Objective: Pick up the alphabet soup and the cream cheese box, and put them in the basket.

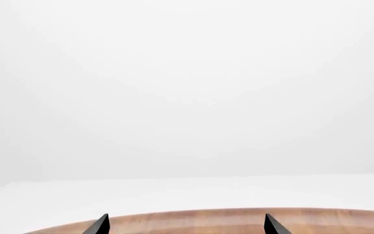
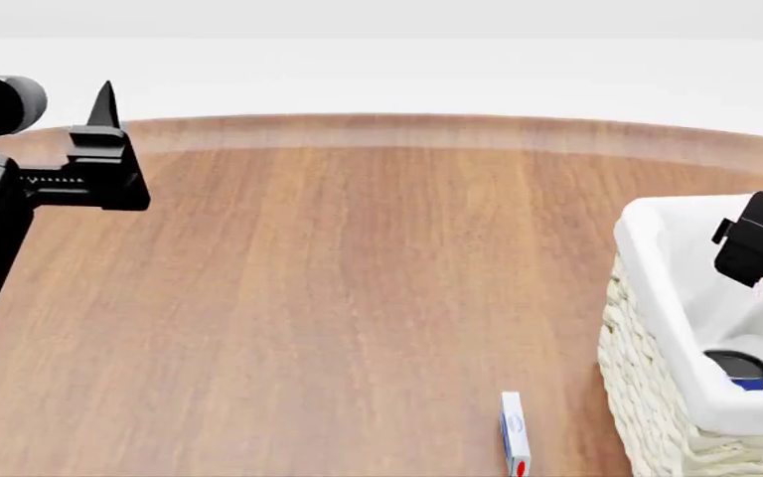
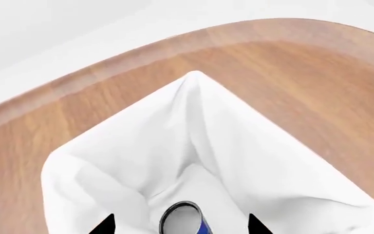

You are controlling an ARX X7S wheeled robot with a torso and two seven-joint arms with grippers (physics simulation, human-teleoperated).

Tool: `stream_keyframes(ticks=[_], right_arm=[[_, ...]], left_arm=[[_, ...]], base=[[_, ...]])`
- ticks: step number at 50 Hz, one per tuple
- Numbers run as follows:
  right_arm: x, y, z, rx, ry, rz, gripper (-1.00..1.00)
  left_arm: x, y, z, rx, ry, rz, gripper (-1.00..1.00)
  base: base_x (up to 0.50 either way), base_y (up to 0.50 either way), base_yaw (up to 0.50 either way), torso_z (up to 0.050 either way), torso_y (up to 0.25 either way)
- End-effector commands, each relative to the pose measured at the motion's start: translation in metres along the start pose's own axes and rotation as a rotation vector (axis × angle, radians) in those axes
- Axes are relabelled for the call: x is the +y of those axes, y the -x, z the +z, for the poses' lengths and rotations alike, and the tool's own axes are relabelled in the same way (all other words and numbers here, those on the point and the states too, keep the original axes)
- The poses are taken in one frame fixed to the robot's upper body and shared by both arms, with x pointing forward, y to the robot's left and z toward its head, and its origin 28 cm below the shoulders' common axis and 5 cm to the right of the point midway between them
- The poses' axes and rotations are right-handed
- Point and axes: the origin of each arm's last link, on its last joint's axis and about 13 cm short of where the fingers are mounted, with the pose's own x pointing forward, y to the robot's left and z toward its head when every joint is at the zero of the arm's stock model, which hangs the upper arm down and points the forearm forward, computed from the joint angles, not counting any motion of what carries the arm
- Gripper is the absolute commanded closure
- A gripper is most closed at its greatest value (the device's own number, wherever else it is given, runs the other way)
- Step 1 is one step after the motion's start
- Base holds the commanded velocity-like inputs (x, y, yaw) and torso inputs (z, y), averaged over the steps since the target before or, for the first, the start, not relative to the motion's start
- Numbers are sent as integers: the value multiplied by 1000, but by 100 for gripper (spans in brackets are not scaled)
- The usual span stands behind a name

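The alphabet soup (image 2: 743, 369) lies inside the basket (image 2: 650, 298), showing its blue label and silvery end. In the right wrist view the can (image 3: 185, 220) rests on the white liner (image 3: 109, 161). My right gripper (image 3: 179, 226) hangs open over the basket, its fingertips (image 3: 103, 225) wide on either side of the can and apart from it; it also shows in the head view (image 2: 759, 243). The cream cheese box (image 2: 515, 433) stands on its edge on the table, left of the basket. My left gripper (image 1: 187, 226) is open and empty, raised at the far left (image 2: 103, 109).
The wooden table (image 2: 355, 258) has its straight far edge near my left gripper (image 1: 239, 217). White floor and wall lie beyond it. The basket stands at the table's right side.
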Motion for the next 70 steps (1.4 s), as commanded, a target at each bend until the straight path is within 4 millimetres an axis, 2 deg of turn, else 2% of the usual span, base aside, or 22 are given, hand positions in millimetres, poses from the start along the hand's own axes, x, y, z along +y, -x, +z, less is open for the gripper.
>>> stream_keyframes(ticks=[1,9,14,19,23,29,34,42,50,58,65,70], right_arm=[[0,1,4,-35,-1,-22,-100],[8,22,23,-124,17,26,-100],[24,45,42,-194,68,117,-100],[49,72,61,-265,147,237,-100],[64,82,63,-267,194,306,-100],[89,84,58,-246,268,400,-100],[99,83,55,-219,297,441,-100],[125,72,38,-130,379,529,-100],[141,66,24,-72,423,566,-100],[152,50,1,27,470,564,-100],[162,28,-31,113,524,543,-100],[166,20,-42,147,537,544,-100]], left_arm=[[1,-1,-1,2,0,3,-100],[2,-2,-3,5,0,5,-100],[1,-2,-4,6,1,4,-100],[2,-1,-3,4,2,5,-100],[2,-1,-3,4,2,4,-100],[2,0,-3,4,3,3,-100],[2,-1,-2,3,2,4,-100],[1,-2,-4,7,3,1,-100],[1,-2,-4,8,4,2,-100],[1,-1,-3,5,5,0,-100],[0,0,-4,6,5,-3,-100],[1,0,-2,3,6,-2,-100]], base=[[0,0,0,0,0],[0,0,0,0,1],[0,0,0,0,0],[0,0,0,0,0],[0,0,0,0,0],[0,0,0,0,0],[0,0,0,0,0],[0,0,0,0,0],[0,0,0,0,0],[0,0,0,0,0],[0,0,0,0,0],[0,0,0,0,0]])
